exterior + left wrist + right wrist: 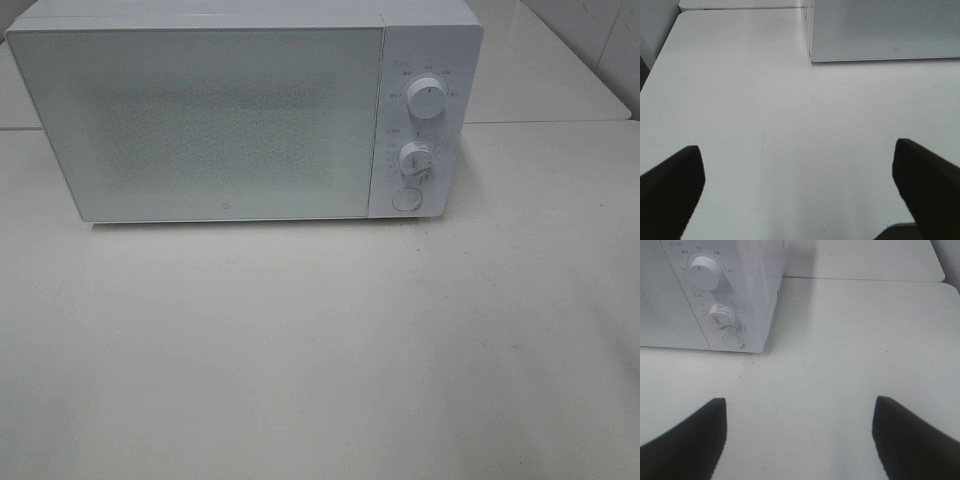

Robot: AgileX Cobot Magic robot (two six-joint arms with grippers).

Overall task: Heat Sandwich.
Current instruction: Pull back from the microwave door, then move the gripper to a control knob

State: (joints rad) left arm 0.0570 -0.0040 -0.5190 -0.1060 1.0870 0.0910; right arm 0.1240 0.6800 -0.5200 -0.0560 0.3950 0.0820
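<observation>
A white microwave stands at the back of the white table with its door shut. It has two round knobs and a round button on its right panel. The sandwich is not in view in any frame. No arm shows in the exterior high view. My left gripper is open and empty, high over the bare table in front of the microwave's left corner. My right gripper is open and empty, in front of the microwave's control panel.
The white table stretches in front of the microwave. A seam where it meets a second tabletop runs behind the microwave. The table's left edge shows in the left wrist view.
</observation>
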